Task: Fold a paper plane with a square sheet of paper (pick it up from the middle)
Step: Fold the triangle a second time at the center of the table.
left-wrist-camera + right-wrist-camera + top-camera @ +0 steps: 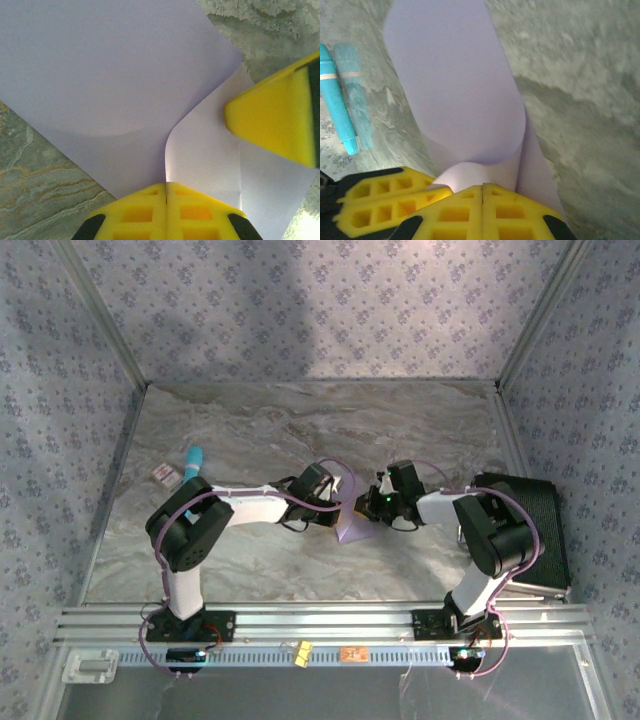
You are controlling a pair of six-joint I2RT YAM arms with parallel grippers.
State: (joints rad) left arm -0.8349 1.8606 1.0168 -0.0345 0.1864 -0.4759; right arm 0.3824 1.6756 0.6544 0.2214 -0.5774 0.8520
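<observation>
Clamping the plain lavender sheet point(100, 75) is left pincer point(166, 186).

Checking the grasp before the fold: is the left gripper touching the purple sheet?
Touching. In the left wrist view the left gripper is shut, and the purple sheet runs straight into the seam between the fingertips.

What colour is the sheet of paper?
The sheet of paper is plain pale lavender-purple, clearest in the left wrist view.
</observation>
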